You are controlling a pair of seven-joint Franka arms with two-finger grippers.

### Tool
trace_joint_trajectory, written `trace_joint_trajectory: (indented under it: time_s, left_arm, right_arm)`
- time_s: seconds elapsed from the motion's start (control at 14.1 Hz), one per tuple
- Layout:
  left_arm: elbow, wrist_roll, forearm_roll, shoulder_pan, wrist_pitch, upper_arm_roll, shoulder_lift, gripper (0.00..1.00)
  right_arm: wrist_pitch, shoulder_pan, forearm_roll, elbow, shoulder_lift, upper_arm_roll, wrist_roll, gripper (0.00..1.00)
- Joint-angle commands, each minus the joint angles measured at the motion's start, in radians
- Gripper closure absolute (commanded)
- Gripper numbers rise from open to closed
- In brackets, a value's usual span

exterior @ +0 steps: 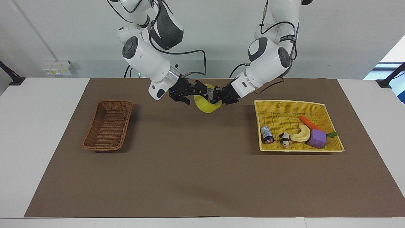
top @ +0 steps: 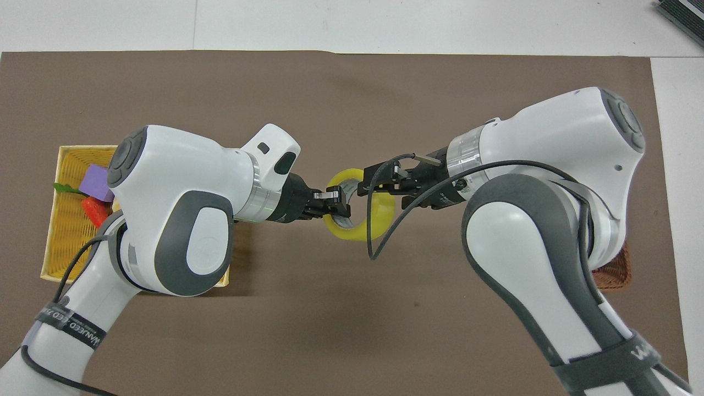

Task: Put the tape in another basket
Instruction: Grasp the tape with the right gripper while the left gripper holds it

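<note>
While both arms meet over the middle of the brown mat, this is how things stand:

Tape: the yellow roll of packing tape (exterior: 207,104) hangs in the air over the bare mat (exterior: 202,177), between the 2 baskets, tilted on edge with its pale core showing in the overhead view.

Left hand: the left hand (exterior: 219,96) is clamped tight on the wall of the roll, 1 finger inside the core and 1 outside.

Right hand: the right hand (exterior: 198,91) sits at the roll's other edge with its fingers spread wide; whether they touch the tape cannot be told.

Wicker basket: the dark-brown wicker basket (exterior: 108,125) stands on the mat toward the right arm's end of the desk, well apart from the tape.

Yellow basket: the bright-yellow woven basket (exterior: 286,114) stands toward the left arm's end and holds a small can (exterior: 266,134), a toy carrot (exterior: 311,124), a purple block (exterior: 317,138), a pale crescent piece (exterior: 301,133) and a small black-and-white figure (exterior: 285,139).
</note>
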Motion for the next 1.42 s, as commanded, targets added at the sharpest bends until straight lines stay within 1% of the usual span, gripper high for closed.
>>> trace_joint_trajectory:
  time_s: [0.0,0.14,0.28,0.43,0.5,0.57,0.64,0.71,0.85,0.99,1.14,1.21,1.35]
  left_arm:
    - [0.021,-0.006,-0.052,-0.029,0.082,0.003,0.006,1.00]
    - [0.021,-0.006,-0.054,-0.031,0.084,0.003,0.006,1.00]
    - [0.020,-0.006,-0.054,-0.031,0.075,0.003,0.004,1.00]
    - [0.020,-0.006,-0.054,-0.029,0.070,0.003,0.004,1.00]
    - [0.020,-0.006,-0.054,-0.029,0.069,0.003,0.004,1.00]
    - [0.018,-0.006,-0.054,-0.028,0.070,0.003,0.004,0.85]
    - [0.014,-0.005,-0.057,-0.025,0.073,0.003,-0.004,0.29]
    - [0.012,-0.006,-0.058,-0.017,0.072,0.003,-0.010,0.00]
    - [-0.002,-0.005,-0.096,0.001,0.076,0.001,-0.033,0.00]
    - [-0.043,0.005,-0.204,0.006,0.088,0.001,-0.068,0.00]
    - [-0.086,0.008,-0.262,0.006,0.105,0.003,-0.112,0.00]
    - [-0.095,0.006,-0.281,0.008,0.105,0.003,-0.123,0.00]
    - [-0.095,0.008,-0.279,0.023,0.092,0.006,-0.126,0.00]
  right_arm:
    - [0.003,0.000,0.035,-0.048,-0.032,0.004,-0.040,0.00]
    - [0.005,0.008,0.034,-0.048,-0.032,0.003,-0.040,0.00]
    - [0.000,-0.004,0.031,-0.046,-0.029,0.003,-0.043,0.54]
    - [-0.003,-0.007,0.031,-0.045,-0.029,0.003,-0.030,0.83]
    - [-0.003,-0.007,0.031,-0.045,-0.029,0.003,-0.021,0.99]
    - [-0.001,-0.007,0.031,-0.045,-0.029,0.003,-0.007,1.00]
    - [-0.001,-0.007,0.031,-0.042,-0.027,0.003,0.003,1.00]
    - [-0.001,-0.007,0.031,-0.040,-0.026,0.003,0.003,1.00]
    - [0.000,-0.007,0.029,-0.037,-0.024,0.003,0.003,1.00]
    - [0.000,-0.007,0.026,-0.034,-0.022,0.003,-0.001,1.00]
    - [0.002,-0.007,0.025,-0.034,-0.021,0.003,-0.007,1.00]
    - [0.000,-0.010,0.023,-0.036,-0.021,0.001,-0.010,1.00]
    - [0.006,-0.038,-0.001,-0.034,-0.015,-0.002,-0.023,1.00]
